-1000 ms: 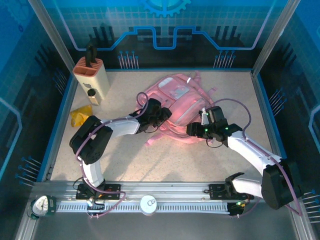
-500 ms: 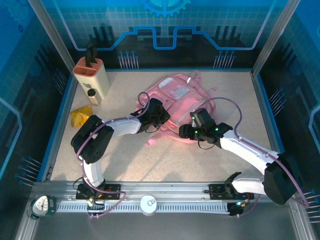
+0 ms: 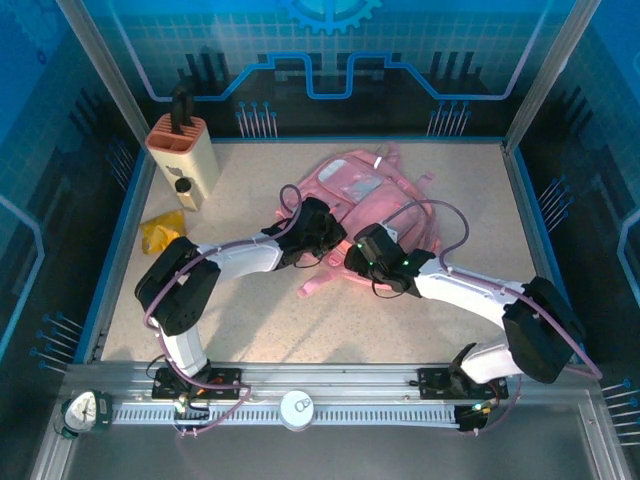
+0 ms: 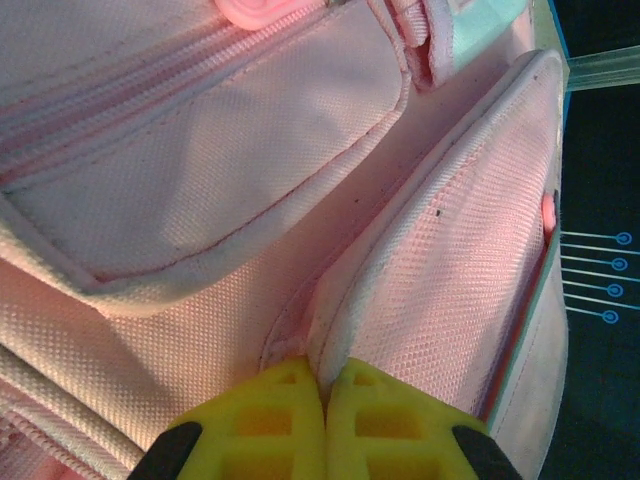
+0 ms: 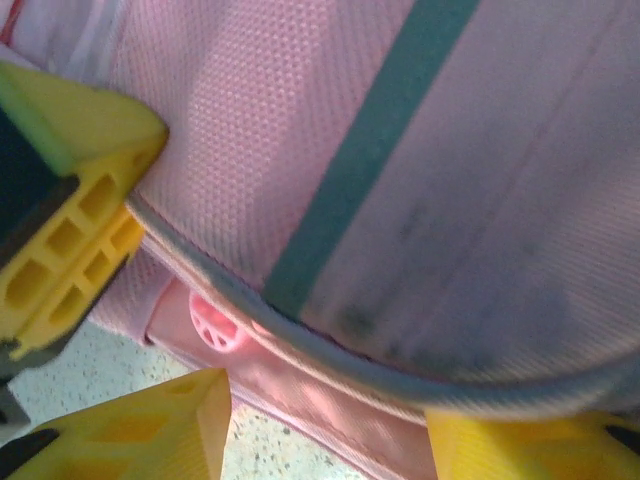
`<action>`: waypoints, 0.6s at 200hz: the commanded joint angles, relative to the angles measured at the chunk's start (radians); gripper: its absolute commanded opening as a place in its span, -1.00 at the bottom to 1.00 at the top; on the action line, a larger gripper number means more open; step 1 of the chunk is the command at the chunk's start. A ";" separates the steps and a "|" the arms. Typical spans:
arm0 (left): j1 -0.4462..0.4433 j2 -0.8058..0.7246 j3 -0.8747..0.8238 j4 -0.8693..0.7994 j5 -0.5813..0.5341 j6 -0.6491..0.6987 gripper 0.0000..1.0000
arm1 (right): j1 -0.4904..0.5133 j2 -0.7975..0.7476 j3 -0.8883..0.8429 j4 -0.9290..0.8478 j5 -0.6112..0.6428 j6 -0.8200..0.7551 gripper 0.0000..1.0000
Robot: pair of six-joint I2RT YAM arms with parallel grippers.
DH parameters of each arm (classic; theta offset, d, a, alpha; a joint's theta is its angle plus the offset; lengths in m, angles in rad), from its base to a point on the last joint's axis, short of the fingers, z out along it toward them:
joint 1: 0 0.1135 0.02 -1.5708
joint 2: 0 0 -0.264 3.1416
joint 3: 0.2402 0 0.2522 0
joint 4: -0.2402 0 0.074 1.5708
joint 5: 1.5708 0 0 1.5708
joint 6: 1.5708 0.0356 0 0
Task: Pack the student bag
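Lying flat on the speckled table (image 3: 250, 320), the student bag (image 3: 370, 185) took up the middle-far part, a bit right of centre. It was soft pink fabric with its front face up and a clear window (image 3: 350, 182) on top. A loose pink strap (image 3: 315, 285) trailed off its near side onto the table. Nothing showed what was inside the bag.

Both arms reached in to the bag's near edge, heads close together. The left gripper (image 4: 322, 368) was closed tight, its yellow fingers (image 4: 270, 420) pressed side by side. A thin ridge of the bag's pink seam ran straight in between the tips, so it looked nipped there. The left wrist view had stitched pocket panels and zip lines above the fingers.

The right gripper (image 5: 328, 400) stood with its jaws apart, one yellow finger (image 5: 140, 430) low left and the other low right. The bag's piped lower edge sat across the gap, over the table. Could not tell if either finger touched the fabric. A dark teal stripe (image 5: 370, 160) ran down the pink weave. Another yellow finger showed at upper left in that view, right beside the bag.

The beige holder (image 3: 183, 160) stood at the far left corner, well apart from the bag. A black item (image 3: 183, 105) stuck upright out of its top, and what it was could not be told.

The yellow packet (image 3: 160, 232) lay on the table just nearer than the holder, at the left edge.

A round pink zip pull (image 5: 212, 322) hung under the bag's edge, in the right wrist view.
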 commanded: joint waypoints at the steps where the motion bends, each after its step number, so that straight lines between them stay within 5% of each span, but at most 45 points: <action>1: -0.024 -0.051 0.000 0.028 0.064 -0.008 -1.00 | 0.017 0.035 0.041 0.065 0.098 0.037 0.15; 32: -0.023 -0.064 -0.003 0.023 0.059 0.001 -1.00 | 0.019 0.063 0.033 0.089 0.185 0.041 0.20; 120: -0.017 -0.087 -0.005 -0.013 0.022 0.037 -1.00 | 0.074 -0.042 -0.001 -0.154 0.355 0.025 -0.11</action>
